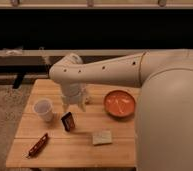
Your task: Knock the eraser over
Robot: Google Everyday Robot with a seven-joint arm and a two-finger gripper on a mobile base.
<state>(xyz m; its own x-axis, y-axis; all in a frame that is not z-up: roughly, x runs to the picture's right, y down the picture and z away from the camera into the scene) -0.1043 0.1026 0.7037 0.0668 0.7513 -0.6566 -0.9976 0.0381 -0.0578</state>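
Note:
The eraser (68, 121), a small black block with a reddish-brown edge, stands upright near the middle of the wooden table (125, 145). My gripper (74, 105) hangs from the white arm just behind and slightly right of the eraser, pointing down, well above the tabletop. It does not touch the eraser.
A white cup (44, 109) stands left of the eraser. An orange bowl (119, 103) sits at the right. A flat beige pad (102, 137) lies in front, and a slim red-brown tool (37, 145) lies at the front left. My large white arm covers the table's right side.

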